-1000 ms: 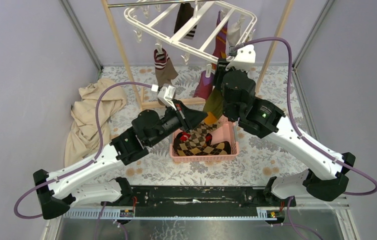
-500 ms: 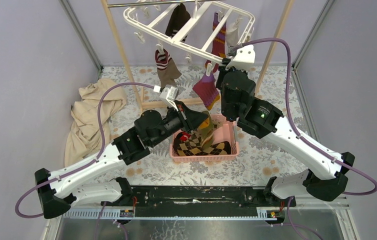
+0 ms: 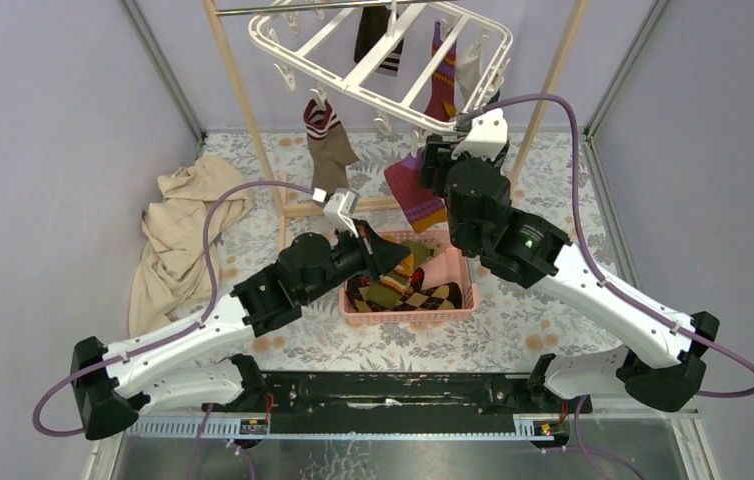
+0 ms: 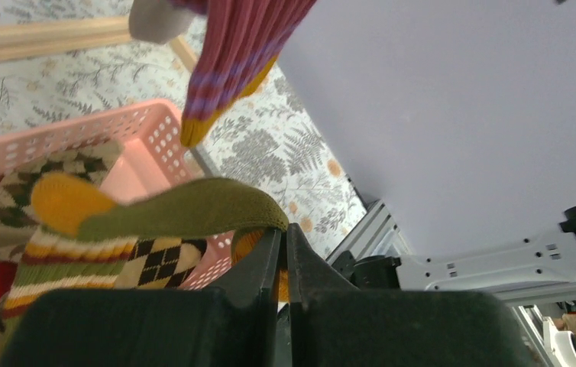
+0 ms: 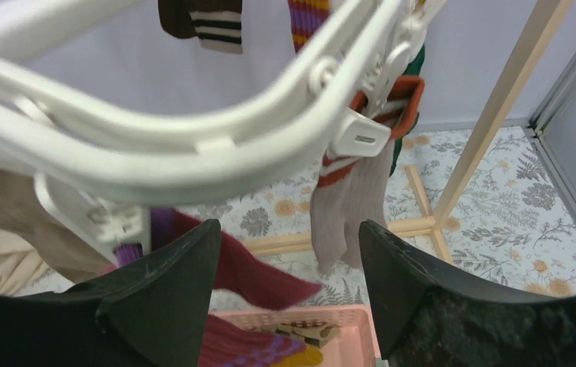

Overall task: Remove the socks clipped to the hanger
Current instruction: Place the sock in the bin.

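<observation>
The left tool (image 4: 283, 243) is pinched shut on a green sock (image 4: 186, 210) over the pink basket (image 4: 147, 130), where argyle socks (image 3: 423, 295) lie. The right tool (image 5: 289, 283) gapes wide just under the hanger (image 5: 193, 157), beside a clipped maroon sock (image 3: 416, 195).

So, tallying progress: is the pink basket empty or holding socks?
Holding socks: argyle socks lie inside the pink basket, with a striped sock beside them.
</observation>
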